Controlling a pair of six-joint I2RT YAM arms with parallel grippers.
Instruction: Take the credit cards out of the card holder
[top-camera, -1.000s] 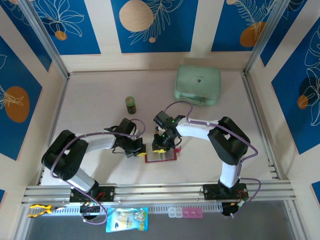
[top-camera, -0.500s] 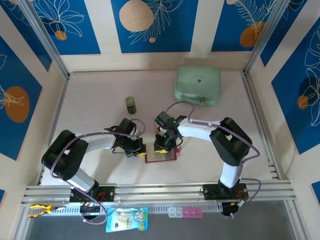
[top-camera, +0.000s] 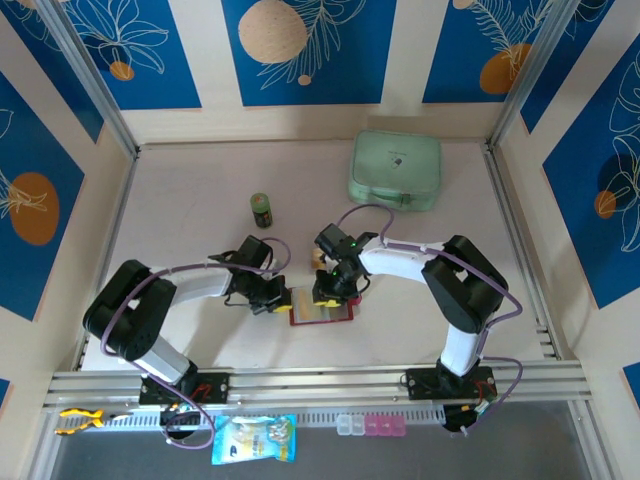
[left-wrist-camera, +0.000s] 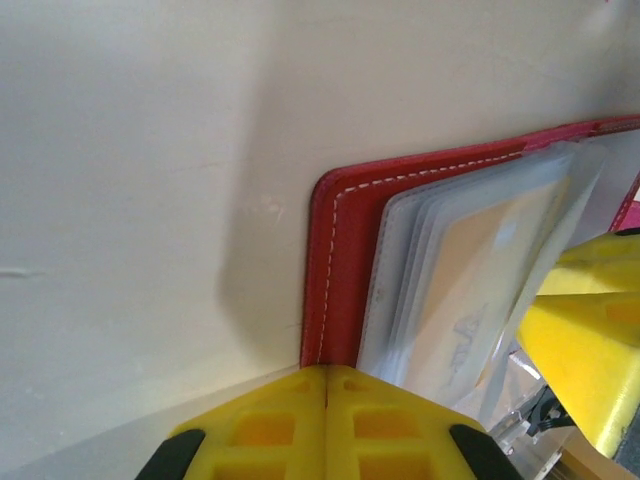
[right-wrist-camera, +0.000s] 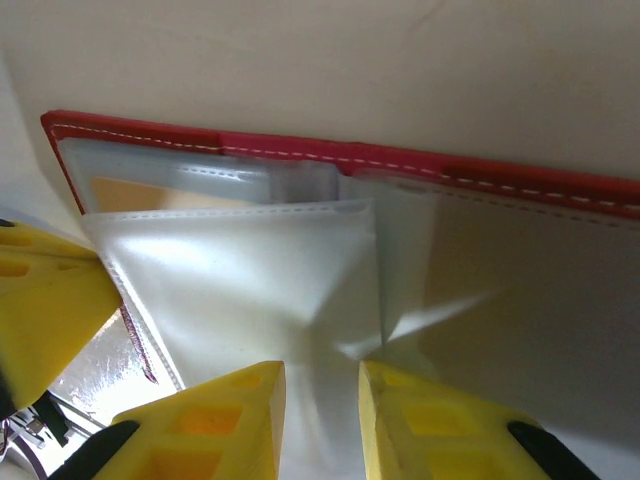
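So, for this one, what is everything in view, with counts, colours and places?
card holder: one, red, lying open at the near middle of the table
card: at least one seen, tan-orange, inside a clear sleeve of the card holder
zip case: one, mint green, far right of the table
small can: one, green, left of centre
snack packet: one, blue and yellow, front ledge
small boxes: a short row, clear and pink, front ledge
yellow object: one, front ledge at left, too small to identify
table: one, pale
left tool: one, yellow fingers, shut, at the card holder's left edge
right tool: one, yellow fingers, open, on the clear sleeves
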